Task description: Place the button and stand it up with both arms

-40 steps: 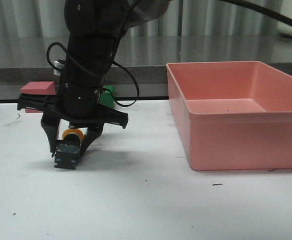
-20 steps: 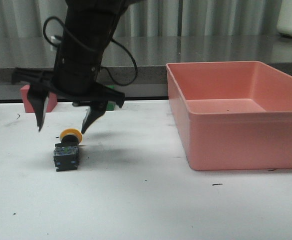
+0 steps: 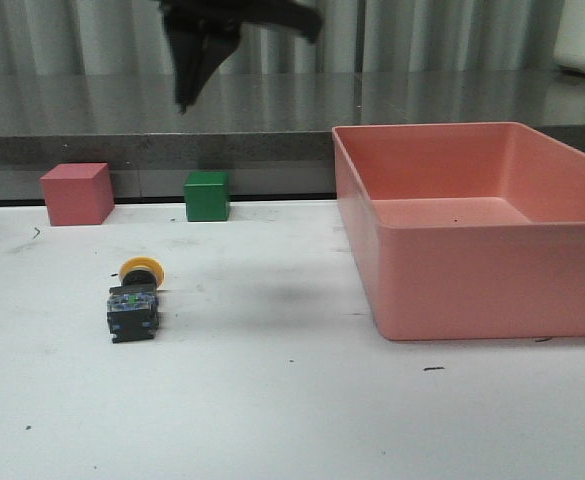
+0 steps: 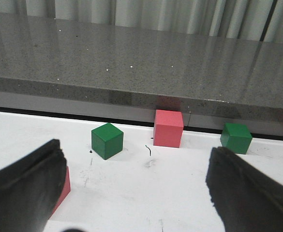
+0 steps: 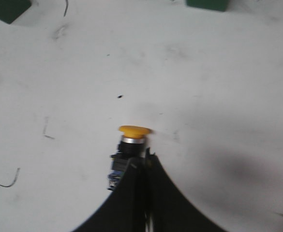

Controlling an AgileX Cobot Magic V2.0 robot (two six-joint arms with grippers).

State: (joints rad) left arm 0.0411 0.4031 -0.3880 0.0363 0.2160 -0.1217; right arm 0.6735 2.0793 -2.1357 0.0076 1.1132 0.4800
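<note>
Button [image 3: 135, 300] on table [image 3: 272, 420] — left of bin [image 3: 482, 235], before two cubes [image 3: 76, 193].

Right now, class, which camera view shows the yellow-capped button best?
The front view: the button lies whole and unobstructed on the white table. The right wrist view shows its cap, but the right tool hides part of its base. The left wrist view misses it entirely.

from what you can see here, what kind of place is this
Probably a robot test bench in a lab: a scuffed white table holding practice props, a pink cube, a green cube and a pink bin.
</note>
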